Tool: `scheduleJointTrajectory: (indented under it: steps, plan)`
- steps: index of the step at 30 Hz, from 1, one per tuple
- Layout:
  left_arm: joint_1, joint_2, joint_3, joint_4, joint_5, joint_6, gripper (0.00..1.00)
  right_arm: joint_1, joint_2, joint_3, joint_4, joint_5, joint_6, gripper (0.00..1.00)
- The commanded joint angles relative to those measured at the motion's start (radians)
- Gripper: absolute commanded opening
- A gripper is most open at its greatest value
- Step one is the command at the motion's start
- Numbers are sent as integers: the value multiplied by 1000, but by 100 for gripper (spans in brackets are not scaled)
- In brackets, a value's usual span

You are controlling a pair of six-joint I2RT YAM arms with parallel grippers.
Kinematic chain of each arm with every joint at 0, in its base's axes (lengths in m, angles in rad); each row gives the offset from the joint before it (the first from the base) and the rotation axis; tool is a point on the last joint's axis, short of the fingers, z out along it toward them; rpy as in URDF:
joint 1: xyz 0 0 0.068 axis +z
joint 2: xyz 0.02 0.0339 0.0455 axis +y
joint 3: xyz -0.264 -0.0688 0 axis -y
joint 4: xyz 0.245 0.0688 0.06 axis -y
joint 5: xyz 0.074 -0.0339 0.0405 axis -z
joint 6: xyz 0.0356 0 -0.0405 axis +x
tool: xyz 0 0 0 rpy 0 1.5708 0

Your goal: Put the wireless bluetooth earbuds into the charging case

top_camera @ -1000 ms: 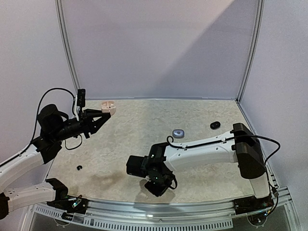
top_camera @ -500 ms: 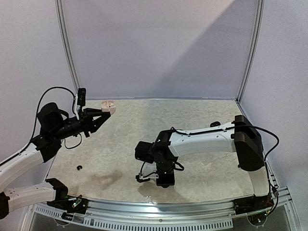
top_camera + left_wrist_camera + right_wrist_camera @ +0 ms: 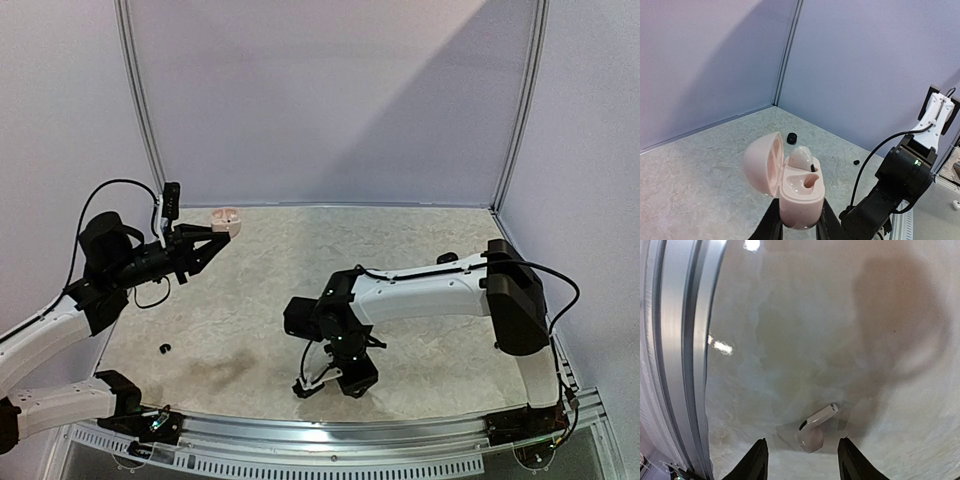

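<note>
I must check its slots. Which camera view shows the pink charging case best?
The left wrist view: the pink charging case fills the middle, lid open, one pale earbud seated, the other slot empty. The top view shows it only small in the left claw; the right wrist view does not show it.

Pale pink case, white earbud, table marbled in beige and grey, walls plain lilac, arms black and white.

Holding black left gripper aloft, clamping pale pink open plastic case; pointing black right gripper downward, jaws parted, well right of that case.
</note>
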Motion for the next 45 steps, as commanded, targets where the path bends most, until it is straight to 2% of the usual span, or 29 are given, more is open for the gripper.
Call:
scheduleJointTrajectory:
  steps: [1,5,8,11,14,16,19,23,33,45]
  plan:
    - [12,0,24,-19,-2,15,0,-9,13,54,11,65,14,49]
    - [13,0,20,-13,-1,7,0,-8,-40,100,75,94,109,50]
    - [12,-2,18,-13,0,7,0,-8,-80,143,123,8,219,50]
    - [12,-2,14,-7,-5,3,0,-11,-119,113,288,-11,449,49]
    - [13,-1,14,-2,-5,0,0,-25,-79,115,320,126,792,29]
    - [13,0,17,-5,-4,2,0,-32,-36,126,279,173,982,21]
    - [13,5,18,-4,-2,3,0,-33,-16,83,298,232,1210,20]
    - [13,10,17,5,-3,-4,0,-29,-19,37,300,267,1408,16]
    - [12,6,14,4,0,-9,0,9,51,25,231,239,1533,6]
    - [11,10,13,13,1,-15,0,56,19,-35,189,216,1583,4]
